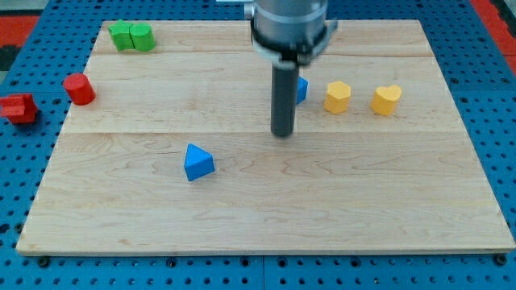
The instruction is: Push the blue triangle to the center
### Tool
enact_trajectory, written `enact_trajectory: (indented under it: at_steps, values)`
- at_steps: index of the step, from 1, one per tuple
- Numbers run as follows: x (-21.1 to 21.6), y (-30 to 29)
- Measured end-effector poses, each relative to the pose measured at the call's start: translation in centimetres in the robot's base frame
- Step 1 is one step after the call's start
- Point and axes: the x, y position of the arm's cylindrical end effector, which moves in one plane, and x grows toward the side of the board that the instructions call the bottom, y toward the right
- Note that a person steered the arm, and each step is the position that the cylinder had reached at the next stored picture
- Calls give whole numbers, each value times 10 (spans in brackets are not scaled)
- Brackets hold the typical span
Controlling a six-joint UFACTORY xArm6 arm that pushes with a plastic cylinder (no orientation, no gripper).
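Observation:
The blue triangle (198,162) lies on the wooden board (266,217), left of the board's middle and a little toward the view's bottom. My tip (282,134) touches the board near its middle, to the right of and slightly above the triangle, with a clear gap between them. A second blue block (301,89) is mostly hidden behind the rod; its shape cannot be made out.
Two green blocks (131,36) sit together at the board's top left. A red cylinder (79,89) rests at the left edge and a red block (18,107) lies off the board. A yellow hexagon (338,97) and a yellow heart-like block (386,99) sit right of the rod.

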Motion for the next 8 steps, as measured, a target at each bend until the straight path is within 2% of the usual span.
enact_trajectory:
  at_steps: [1,2,4,5,6,7,8]
  values:
    - [87,-85]
    - [70,-161]
    - [-9,-92]
    - [-53,-108]
    - [-5,-116]
    - [16,-88]
    - [-28,-75]
